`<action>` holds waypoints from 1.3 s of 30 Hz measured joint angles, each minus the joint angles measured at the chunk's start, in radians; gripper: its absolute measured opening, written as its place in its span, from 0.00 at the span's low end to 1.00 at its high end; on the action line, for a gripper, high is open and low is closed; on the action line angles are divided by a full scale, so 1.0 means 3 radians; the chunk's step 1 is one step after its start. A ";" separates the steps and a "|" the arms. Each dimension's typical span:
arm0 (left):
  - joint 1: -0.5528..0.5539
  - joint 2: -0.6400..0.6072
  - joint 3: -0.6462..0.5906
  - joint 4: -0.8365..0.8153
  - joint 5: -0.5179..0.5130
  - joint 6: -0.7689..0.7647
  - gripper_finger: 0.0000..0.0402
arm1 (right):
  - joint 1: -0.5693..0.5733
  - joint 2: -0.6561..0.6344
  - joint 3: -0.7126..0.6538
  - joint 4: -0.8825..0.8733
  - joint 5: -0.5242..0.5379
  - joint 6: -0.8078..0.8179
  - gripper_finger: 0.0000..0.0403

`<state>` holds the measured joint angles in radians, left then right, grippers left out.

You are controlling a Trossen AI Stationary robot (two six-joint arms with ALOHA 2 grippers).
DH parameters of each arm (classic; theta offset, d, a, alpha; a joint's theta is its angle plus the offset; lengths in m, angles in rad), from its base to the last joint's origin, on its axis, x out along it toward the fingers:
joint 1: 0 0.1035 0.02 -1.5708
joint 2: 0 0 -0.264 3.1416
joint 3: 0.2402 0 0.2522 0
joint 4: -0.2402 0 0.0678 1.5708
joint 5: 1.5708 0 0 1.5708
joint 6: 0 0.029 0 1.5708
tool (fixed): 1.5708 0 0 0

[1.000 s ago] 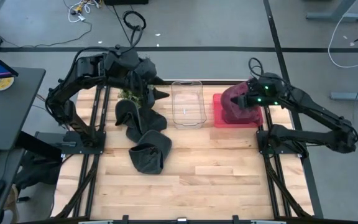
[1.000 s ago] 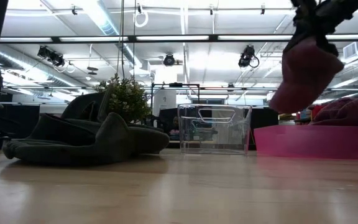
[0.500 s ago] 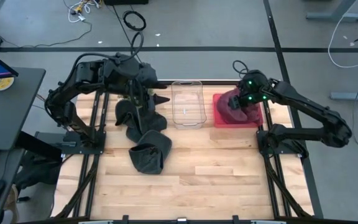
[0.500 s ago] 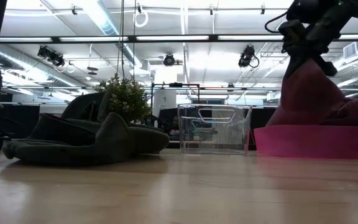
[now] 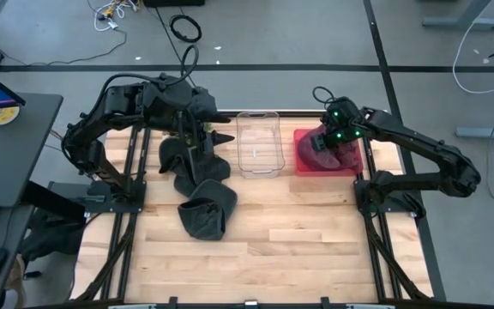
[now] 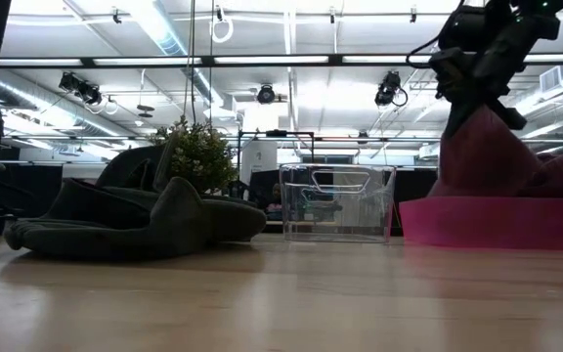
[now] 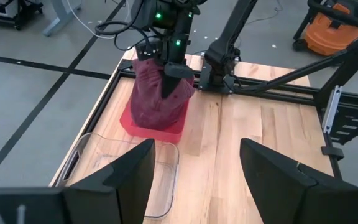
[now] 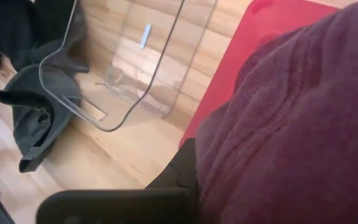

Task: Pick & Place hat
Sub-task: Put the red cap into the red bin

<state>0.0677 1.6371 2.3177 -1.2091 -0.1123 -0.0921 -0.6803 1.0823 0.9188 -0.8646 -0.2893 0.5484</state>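
The right gripper's [image 5: 326, 140] fingertips are buried in the maroon hat [image 5: 322, 148] (centre right, high view); the tray's [image 6: 497, 223] right end is cut off in the low view.

maroon hat [image 5: 328, 151] – pink tray [image 5: 302, 166], clear bin [image 5: 258, 143] – dark grey hats [image 5: 202, 209]

A clear bin [image 5: 258, 143] sits mid-table at the far edge, with a tray [image 5: 303, 163] just right of it holding a hat [image 5: 328, 154]. Left of the bin lies a pile of hats [image 5: 197, 184] running from far to near, a small plant [image 6: 199, 152] at its far end.
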 joint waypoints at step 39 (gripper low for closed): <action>0.0001 0.0000 0.0000 0.0000 -0.0086 -0.0004 0.59 | -0.0295 0.0288 0.0000 -0.0059 0.0240 -0.1782 0.00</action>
<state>0.0681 1.6371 2.3175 -1.2091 -0.1383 -0.0933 -0.7689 1.1687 0.9188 -0.8823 -0.2174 0.0137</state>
